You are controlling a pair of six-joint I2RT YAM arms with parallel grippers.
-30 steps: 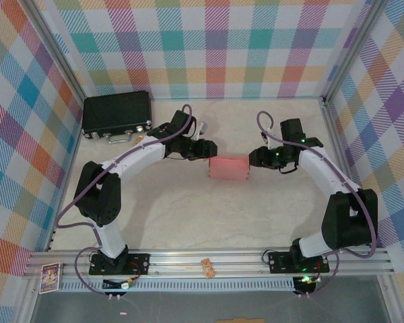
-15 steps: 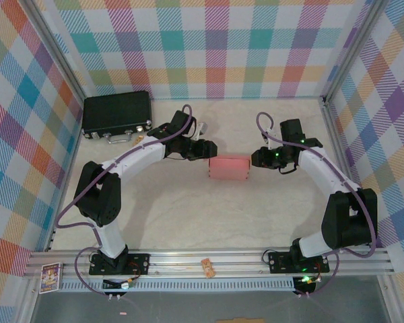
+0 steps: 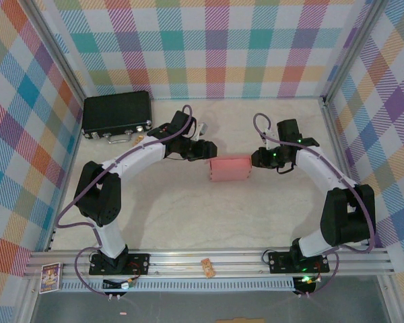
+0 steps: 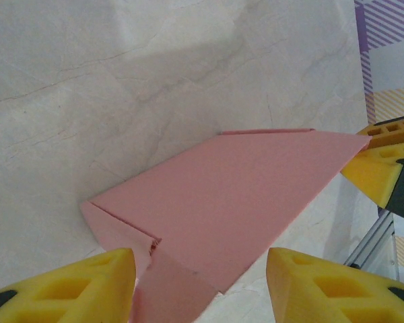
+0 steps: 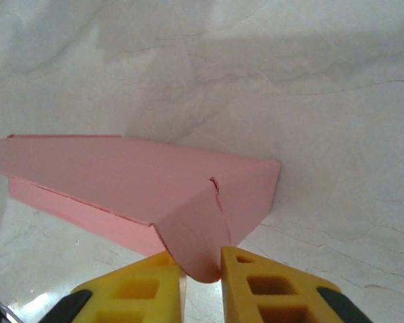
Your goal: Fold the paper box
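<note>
The salmon-pink paper box [image 3: 229, 168] lies mid-table as a small closed rectangular box, slightly turned. My right gripper [image 3: 255, 159] is at its right end, closing on the box's rounded end flap [image 5: 202, 249], which sits not yet gripped between the yellow fingers [image 5: 266, 286]. My left gripper [image 3: 209, 149] hovers at the box's left end, open, its yellow fingers [image 4: 101, 286] either side of the loose end flap [image 4: 172, 289] without touching it. In the left wrist view the box top [image 4: 236, 195] stretches away toward the right gripper's finger [image 4: 380, 165].
A black hard case [image 3: 116, 114] with metal latches sits at the back left, behind the left arm. Checked walls enclose the table on three sides. An aluminium rail [image 3: 209, 262] runs along the near edge, with a small tag [image 3: 207, 268] on it.
The right gripper has shifted slightly back and the box has rotated a little, its right end now farther back. The left arm has barely moved.
</note>
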